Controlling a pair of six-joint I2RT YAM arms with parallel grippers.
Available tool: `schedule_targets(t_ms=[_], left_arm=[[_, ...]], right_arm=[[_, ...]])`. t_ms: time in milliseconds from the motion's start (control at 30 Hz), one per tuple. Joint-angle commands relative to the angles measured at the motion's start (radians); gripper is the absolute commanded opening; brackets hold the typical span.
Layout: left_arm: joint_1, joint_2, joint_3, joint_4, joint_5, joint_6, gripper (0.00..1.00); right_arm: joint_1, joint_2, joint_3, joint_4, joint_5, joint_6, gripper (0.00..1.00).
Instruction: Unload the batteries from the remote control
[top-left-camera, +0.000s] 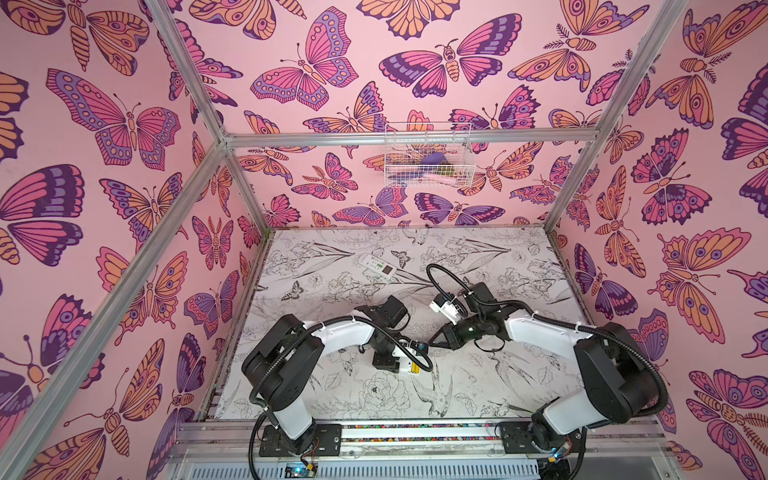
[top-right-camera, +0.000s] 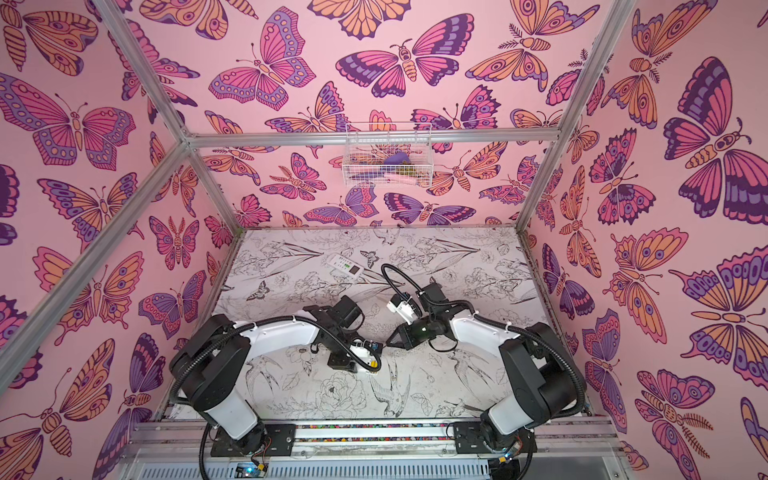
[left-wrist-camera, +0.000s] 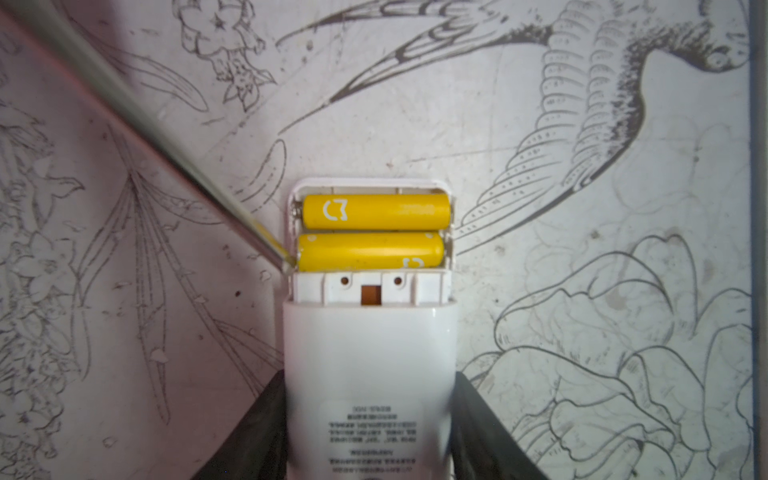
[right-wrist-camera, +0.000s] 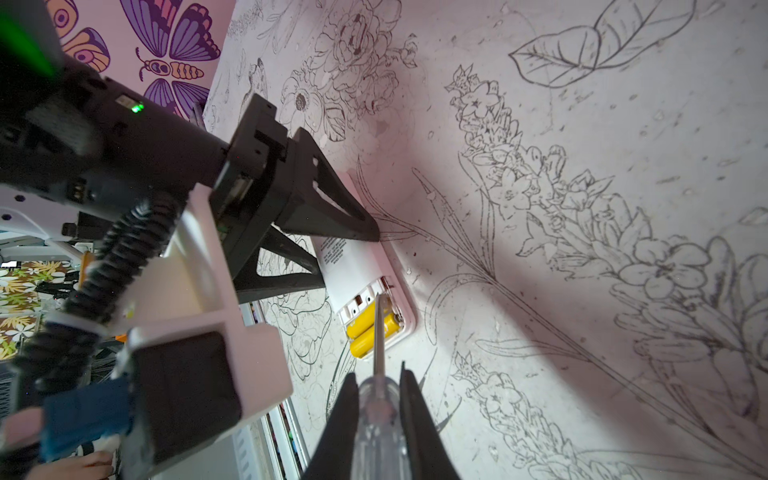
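Note:
The white remote control (left-wrist-camera: 370, 353) lies back-up on the table, and my left gripper (left-wrist-camera: 370, 386) is shut on its body. Its end compartment is uncovered, with two yellow batteries (left-wrist-camera: 376, 212) (left-wrist-camera: 370, 251) lying side by side inside. My right gripper (right-wrist-camera: 378, 374) is shut on a clear-handled screwdriver (right-wrist-camera: 378, 415). The screwdriver's thin shaft (left-wrist-camera: 166, 145) slants down, and its tip touches the end of the battery nearer the remote's body. In both top views the two grippers (top-left-camera: 390, 361) (top-left-camera: 434, 343) meet at mid-table, and yellow shows at the remote's end (top-left-camera: 414, 369).
A second white remote (top-left-camera: 377, 264) with green buttons lies face-up at the back of the table. A white wire basket (top-left-camera: 428, 156) with small items hangs on the back wall. Aluminium frame posts and butterfly-patterned walls enclose the table.

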Motion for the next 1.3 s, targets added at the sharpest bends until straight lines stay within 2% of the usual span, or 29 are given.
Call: schedule_targets(t_ms=[0,300,633,800,967,1133,1267], left_arm=[[-0.004,0.016,-0.026,0.012,-0.049,0.006,0.35],[-0.004,0.013,-0.024,0.014,-0.05,0.003,0.35],[-0.004,0.014,-0.012,0.015,-0.05,-0.005,0.32],[-0.004,0.008,0.006,0.036,-0.086,-0.021,0.28],[0.007,0.004,0.043,0.085,-0.133,-0.031,0.24],[0.04,0.022,0.105,0.144,-0.169,-0.042,0.21],[0.068,0.043,0.149,0.204,-0.18,-0.042,0.19]], right_arm=[[0.017,-0.023,0.018,-0.063,-0.066,-0.025,0.0],[0.014,-0.032,0.018,-0.069,-0.002,-0.027,0.0],[-0.032,-0.094,-0.001,-0.01,0.069,0.023,0.0],[-0.058,-0.154,-0.021,0.018,0.131,0.073,0.0],[-0.093,-0.231,-0.061,0.055,0.243,0.173,0.0],[-0.097,-0.312,-0.077,0.019,0.356,0.24,0.0],[-0.103,-0.336,-0.103,0.038,0.379,0.298,0.0]])
